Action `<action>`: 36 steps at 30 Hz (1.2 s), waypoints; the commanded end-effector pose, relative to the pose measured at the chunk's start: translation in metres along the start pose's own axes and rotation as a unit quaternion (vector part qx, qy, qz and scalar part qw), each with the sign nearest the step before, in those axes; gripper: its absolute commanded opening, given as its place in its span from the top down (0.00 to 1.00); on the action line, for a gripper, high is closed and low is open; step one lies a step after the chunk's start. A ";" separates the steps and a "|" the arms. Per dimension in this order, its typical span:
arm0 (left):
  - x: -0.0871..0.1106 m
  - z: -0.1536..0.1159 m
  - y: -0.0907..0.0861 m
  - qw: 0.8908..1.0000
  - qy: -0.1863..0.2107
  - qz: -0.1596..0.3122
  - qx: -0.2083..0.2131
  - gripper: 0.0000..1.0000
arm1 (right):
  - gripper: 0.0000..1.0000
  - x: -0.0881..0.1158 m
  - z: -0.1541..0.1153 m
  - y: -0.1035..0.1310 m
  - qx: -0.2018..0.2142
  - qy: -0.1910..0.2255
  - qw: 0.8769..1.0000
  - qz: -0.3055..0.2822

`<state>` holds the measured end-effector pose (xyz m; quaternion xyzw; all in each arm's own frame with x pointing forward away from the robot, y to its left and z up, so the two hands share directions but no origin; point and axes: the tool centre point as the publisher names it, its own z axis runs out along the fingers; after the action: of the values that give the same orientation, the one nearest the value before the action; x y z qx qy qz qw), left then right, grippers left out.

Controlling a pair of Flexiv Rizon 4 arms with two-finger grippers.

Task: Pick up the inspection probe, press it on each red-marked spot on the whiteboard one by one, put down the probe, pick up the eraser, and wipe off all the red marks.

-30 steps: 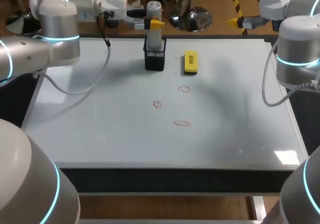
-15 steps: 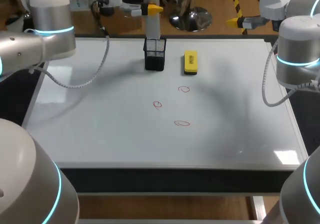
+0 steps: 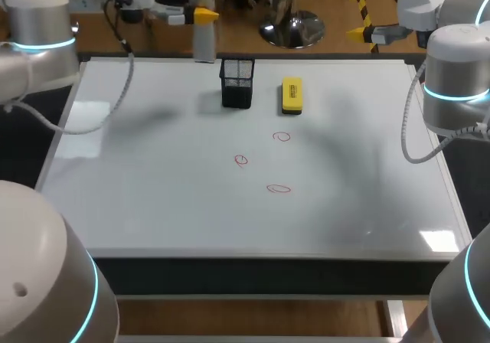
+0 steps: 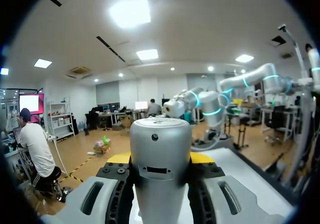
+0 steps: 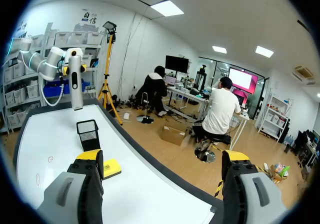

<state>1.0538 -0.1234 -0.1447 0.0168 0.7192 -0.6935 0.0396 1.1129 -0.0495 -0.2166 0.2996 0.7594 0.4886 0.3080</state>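
Observation:
The silver cylindrical inspection probe (image 3: pixel 203 29) hangs upright above the whiteboard's (image 3: pixel 153 197) far edge, left of the black mesh holder (image 3: pixel 237 83). My left gripper (image 3: pixel 200 12) is shut on the probe (image 4: pixel 160 174) near its top, a yellow tip on each side. The yellow eraser (image 3: pixel 292 96) lies right of the holder. Three red marks (image 3: pixel 282 136), (image 3: pixel 241 160), (image 3: pixel 279 189) sit mid-board. My right gripper (image 5: pixel 162 156) stands open and empty off the board's far right corner. Its wrist view shows the probe (image 5: pixel 75 81), holder (image 5: pixel 88 134) and eraser (image 5: pixel 111 168).
My right arm (image 3: pixel 455 75) rises beside the board's right edge. A grey cable (image 3: pixel 115 52) droops from my left arm over the board's far left corner. The holder stands upright at the back middle.
My left arm has lifted the probe up out of the mesh holder and carried it to the left, clear of the holder. The right arm has not moved.

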 end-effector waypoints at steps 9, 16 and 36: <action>0.001 -0.043 0.014 1.000 0.022 -0.002 0.001 1.00 | 0.00 0.000 0.000 0.000 0.000 0.000 1.000 0.000; -0.005 -0.057 0.033 1.000 0.019 -0.012 0.004 1.00 | 0.00 0.000 0.000 0.000 0.000 0.000 1.000 0.000; -0.024 -0.091 0.062 1.000 -0.015 -0.017 -0.005 1.00 | 0.00 0.000 0.000 0.000 0.000 0.000 1.000 0.000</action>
<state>1.0776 -0.0302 -0.2021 -0.0059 0.7208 -0.6920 0.0389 1.1129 -0.0495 -0.2166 0.2996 0.7594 0.4886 0.3079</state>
